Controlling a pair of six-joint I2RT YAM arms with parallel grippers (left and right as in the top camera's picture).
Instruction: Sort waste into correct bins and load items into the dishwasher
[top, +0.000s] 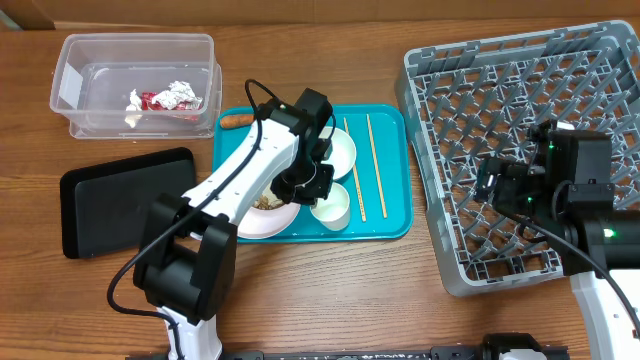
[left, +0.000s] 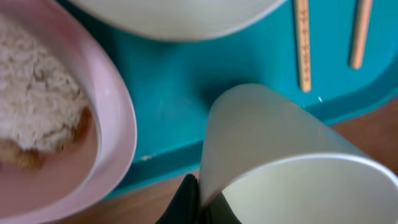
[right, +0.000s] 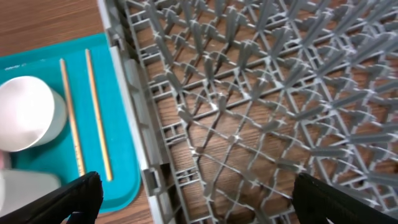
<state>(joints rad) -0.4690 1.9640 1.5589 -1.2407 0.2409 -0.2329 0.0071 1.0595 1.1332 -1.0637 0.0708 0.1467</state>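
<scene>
Well, from overhead the sorting looks only partly done: the crumpled wrappers (top: 160, 99) and a bit of tissue (top: 133, 102) lie in the clear tub (top: 70, 60) at the far left, but the black tray (top: 125, 205), nearer on the left, holds nothing I can make out. On the teal tray (top: 392, 200) in the middle, the carrot (top: 236, 121) sits at the far left corner and the food scraps (top: 268, 203) are on the pink plate (top: 262, 225). The white bowl (top: 343, 148), the white cup (top: 333, 207) and the two chopsticks (top: 375, 165) are there too, so no dish shows in the dish rack (top: 500, 90) on the right. The left gripper (top: 320, 190) is down at the cup's far left rim, and the right gripper (top: 495, 185) hangs over the rack's left part. From the left wrist, the cup's wall fills the near right and a dark finger (left: 185, 202) presses on its outside, the jaws closed tight on the rim. Whether the cup has left the tray I cannot tell. From the right wrist, both fingers stand wide apart with nothing between them, above bare pegs. I would say loading starts with this cup, and the carrot, the scraps and the remaining dishes are all left to do.
</scene>
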